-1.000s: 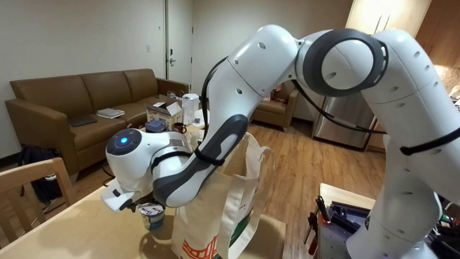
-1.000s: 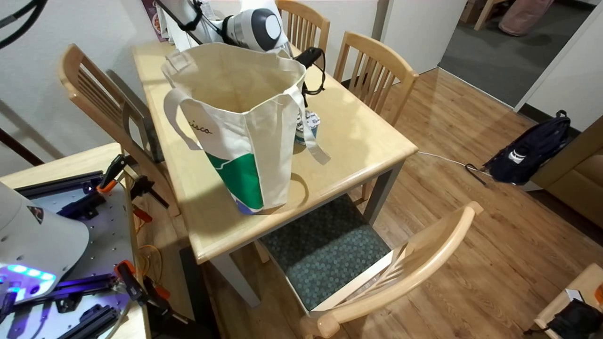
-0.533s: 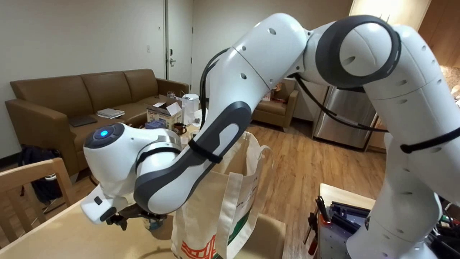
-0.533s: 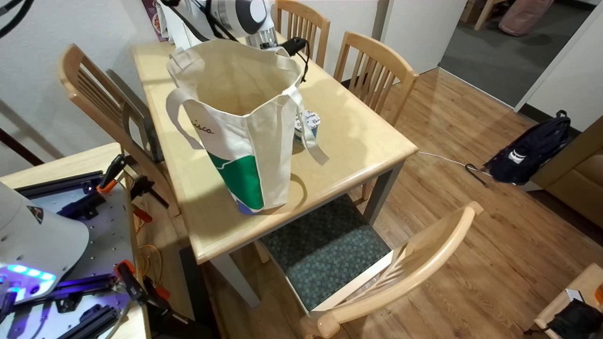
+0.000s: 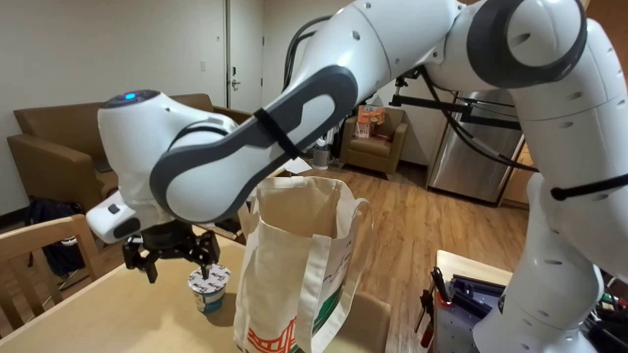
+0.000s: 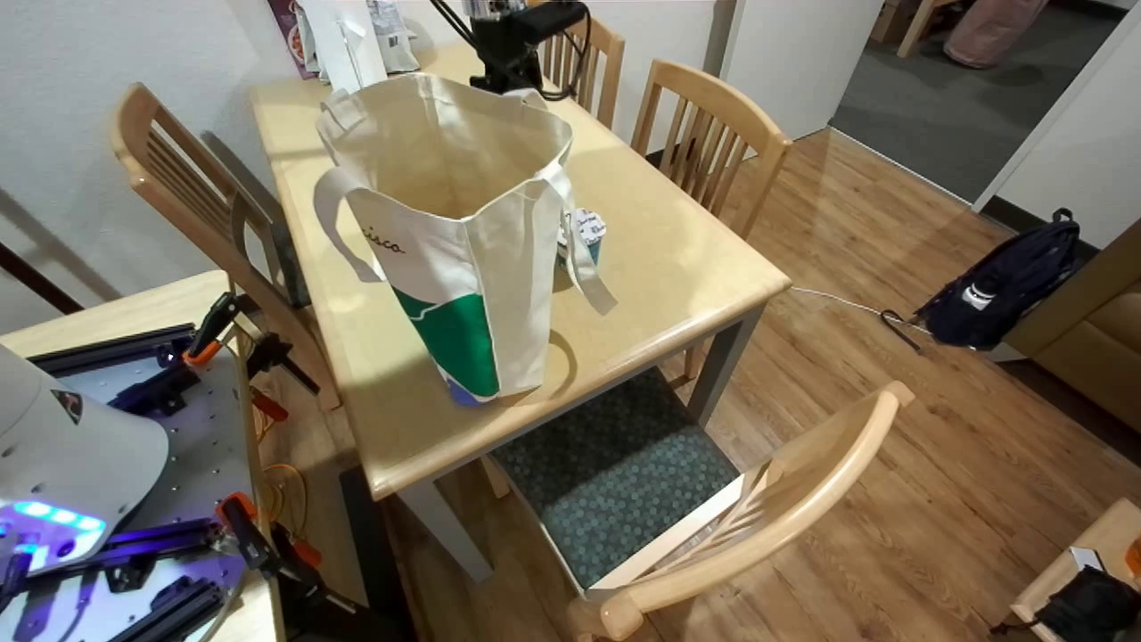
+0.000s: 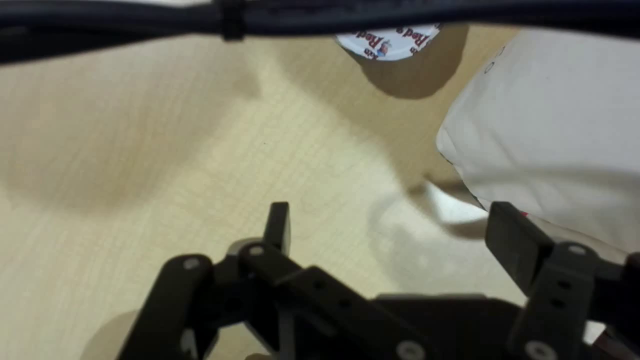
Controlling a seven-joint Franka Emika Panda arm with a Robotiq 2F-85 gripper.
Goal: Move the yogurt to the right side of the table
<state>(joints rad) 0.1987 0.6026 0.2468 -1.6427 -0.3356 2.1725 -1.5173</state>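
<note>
on the fine-grained wooden table (image 5: 98, 318) i count one round, print-lidded yogurt cup (image 5: 209, 293) upright just beside one boxy cloth bag (image 5: 279, 274); my gripper (image 7: 392, 231) has its two jaws apart.

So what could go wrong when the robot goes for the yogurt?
The open pincer isn't lined up with the yogurt in the wrist view, so it might knock the yogurt over. The bag stands close beside the yogurt, so the pincer could shove the bag or snag a strap. And a cable hides part of the yogurt in the wrist view, so aiming may be tricky.
</note>
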